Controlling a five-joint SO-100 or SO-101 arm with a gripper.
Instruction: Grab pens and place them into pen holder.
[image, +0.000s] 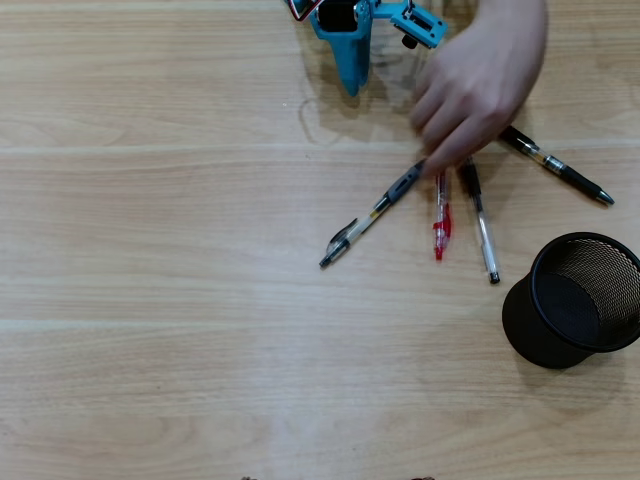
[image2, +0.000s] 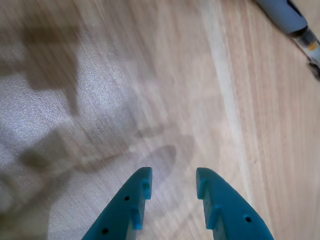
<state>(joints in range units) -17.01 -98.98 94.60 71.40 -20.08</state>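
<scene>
Since all four pens lie on the table (image: 150, 300) and the pen holder (image: 580, 300) shows only its dark floor through the mouth, you have the whole task ahead of you: nothing is in the cup yet, as far as the overhead view shows. Your claw (image2: 172, 182) is mostly shut and empty in the wrist view, its two teal fingers hanging over bare wood up near the top edge of the overhead view, well apart from the pens. A human hand (image: 480, 80) reaches in from the top right and its fingertips rest on the upper ends of the fanned pens, so wait until it clears. The clear-and-black pen (image: 372, 214) slants down to the left, the clear-and-red pen (image: 441, 218) lies nearly straight down, a second clear-and-black pen (image: 480, 225) sits just beside it, and the mostly black pen (image: 558, 167) angles off to the right, nearest above the holder. Each is a slim smooth plastic barrel, likely to roll under a poor pinch. The holder is round black wire mesh with a solid rim, standing at the lower right. The table is pale wood-grain laminate with a soft sheen
</scene>
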